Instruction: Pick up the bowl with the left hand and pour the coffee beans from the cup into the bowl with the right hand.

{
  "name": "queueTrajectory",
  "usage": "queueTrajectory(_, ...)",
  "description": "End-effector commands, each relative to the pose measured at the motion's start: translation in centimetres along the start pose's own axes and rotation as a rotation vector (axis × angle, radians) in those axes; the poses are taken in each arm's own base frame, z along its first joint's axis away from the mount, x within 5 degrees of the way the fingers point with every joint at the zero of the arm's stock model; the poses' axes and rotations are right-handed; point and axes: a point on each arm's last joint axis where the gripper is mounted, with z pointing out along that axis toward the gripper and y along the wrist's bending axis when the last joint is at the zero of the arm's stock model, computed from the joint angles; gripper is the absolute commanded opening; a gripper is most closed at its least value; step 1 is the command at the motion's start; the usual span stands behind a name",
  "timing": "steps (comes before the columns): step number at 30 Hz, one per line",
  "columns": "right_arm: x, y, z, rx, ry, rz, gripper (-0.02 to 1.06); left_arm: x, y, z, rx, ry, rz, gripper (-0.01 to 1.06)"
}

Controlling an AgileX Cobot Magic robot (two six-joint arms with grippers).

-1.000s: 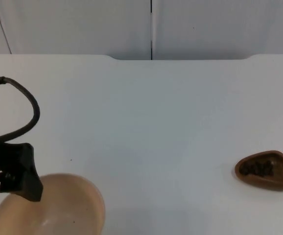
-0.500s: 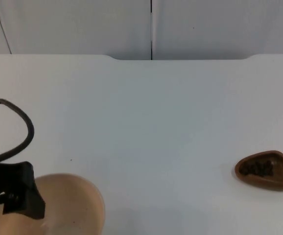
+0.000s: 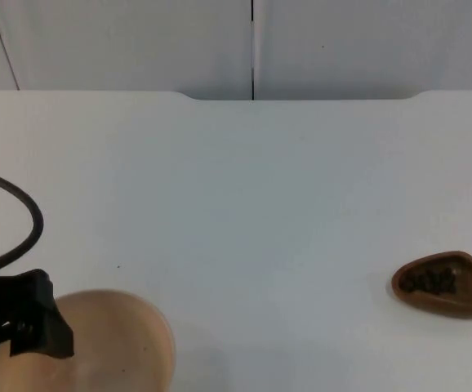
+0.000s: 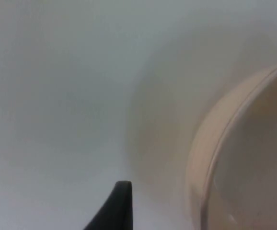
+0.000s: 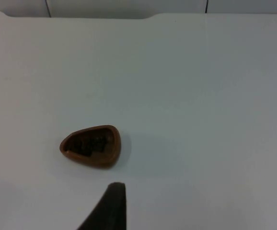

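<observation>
I see the left gripper (image 3: 40, 335) low at the table's near left edge, its arm reaching in from that side. My right wrist view shows one black fingertip (image 5: 110, 206) poised above the table.

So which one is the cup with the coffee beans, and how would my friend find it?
Start at the white table and look to its right side, far from the big tan bowl at the left. The cup is the small brown teardrop-shaped dish standing alone there, with dark coffee beans inside.
</observation>
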Motion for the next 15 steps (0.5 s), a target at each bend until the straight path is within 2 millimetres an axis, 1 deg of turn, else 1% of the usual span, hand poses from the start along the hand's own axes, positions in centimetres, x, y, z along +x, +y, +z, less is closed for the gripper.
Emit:
queueTrajectory(1,0.0,0.0,0.0,0.004,-0.006,0.003,1.05,0.3,0.5,0.1,-0.007,-0.004,-0.033,0.99)
queueTrajectory(4,0.0,0.0,0.0,0.004,-0.006,0.003,1.05,-0.1,1.8,0.1,-0.032,-0.028,-0.077,0.99)
queueTrajectory(5,0.0,0.0,0.0,0.004,-0.006,0.003,1.05,-0.1,2.1,0.0,-0.035,-0.024,-0.068,0.99)
queueTrajectory(6,0.0,0.0,0.0,0.004,-0.006,0.003,1.05,-0.1,2.1,0.0,-0.035,-0.024,-0.068,0.99)
queueTrajectory(8,0.0,0.0,0.0,0.004,-0.006,0.003,1.05,-0.1,2.6,-0.1,-0.036,-0.003,-0.049,0.99)
queueTrajectory(10,0.0,0.0,0.0,0.004,-0.006,0.003,1.05,0.1,3.2,0.0,-0.045,-0.005,-0.067,0.99)
queueTrajectory(15,0.0,0.0,0.0,0.004,-0.006,0.003,1.05,0.1,3.6,0.0,-0.042,-0.014,-0.065,0.99)
